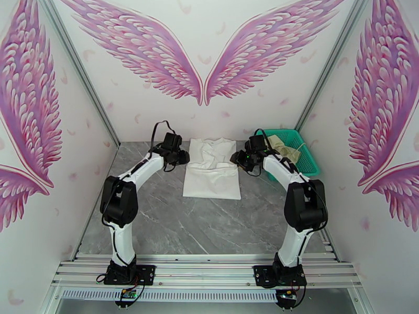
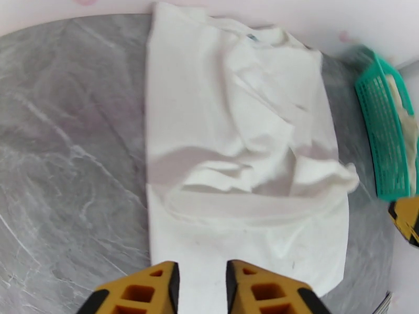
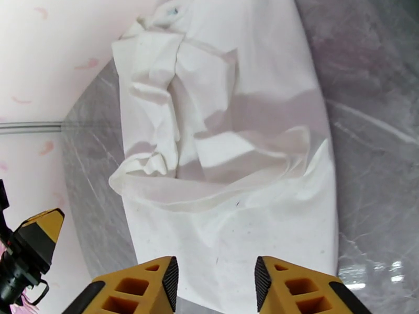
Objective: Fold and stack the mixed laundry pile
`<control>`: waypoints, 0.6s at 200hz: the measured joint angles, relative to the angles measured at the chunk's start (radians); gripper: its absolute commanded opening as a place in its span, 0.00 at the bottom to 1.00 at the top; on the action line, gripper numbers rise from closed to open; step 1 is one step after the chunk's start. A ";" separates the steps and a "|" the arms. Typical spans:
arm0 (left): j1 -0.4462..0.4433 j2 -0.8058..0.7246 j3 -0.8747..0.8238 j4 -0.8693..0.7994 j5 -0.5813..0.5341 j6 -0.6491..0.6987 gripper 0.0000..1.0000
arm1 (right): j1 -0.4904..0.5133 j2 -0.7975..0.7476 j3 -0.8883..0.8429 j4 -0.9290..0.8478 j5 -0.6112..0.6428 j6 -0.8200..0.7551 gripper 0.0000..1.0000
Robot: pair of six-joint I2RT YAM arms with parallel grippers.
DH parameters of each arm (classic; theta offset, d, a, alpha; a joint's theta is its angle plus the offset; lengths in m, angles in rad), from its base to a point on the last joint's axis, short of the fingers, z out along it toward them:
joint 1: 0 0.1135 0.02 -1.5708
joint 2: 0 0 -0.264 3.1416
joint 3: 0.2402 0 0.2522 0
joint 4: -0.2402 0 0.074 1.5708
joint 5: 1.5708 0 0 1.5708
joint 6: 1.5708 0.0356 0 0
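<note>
The white shirt (image 1: 212, 174) lies half-folded at twelve o'clock on the worktop (image 1: 209, 226) — light and limp, it will likely slump unless pinched at its hem corners. At its nine o'clock edge the left claw (image 2: 201, 276) is narrowly parted; at three o'clock the right claw (image 3: 216, 278) is wider — both empty.

We see left arm (image 1: 139, 175), right arm (image 1: 280, 174): white links, black joints, looping black cables; pincer fingers (image 2: 137, 291) yellow, black-edged.

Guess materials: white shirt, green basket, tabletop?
White shirt: soft woven or knit cloth, matte; it creases and folds limply. Green basket: likely moulded plastic, with regular open mesh walls. Tabletop: grey marble-look slab, smooth with slight sheen; real stone or laminate, can't tell.
</note>
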 measured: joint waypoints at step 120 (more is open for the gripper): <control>-0.013 0.335 0.212 0.069 0.070 0.051 0.34 | 0.003 0.353 0.320 0.009 0.030 -0.060 0.34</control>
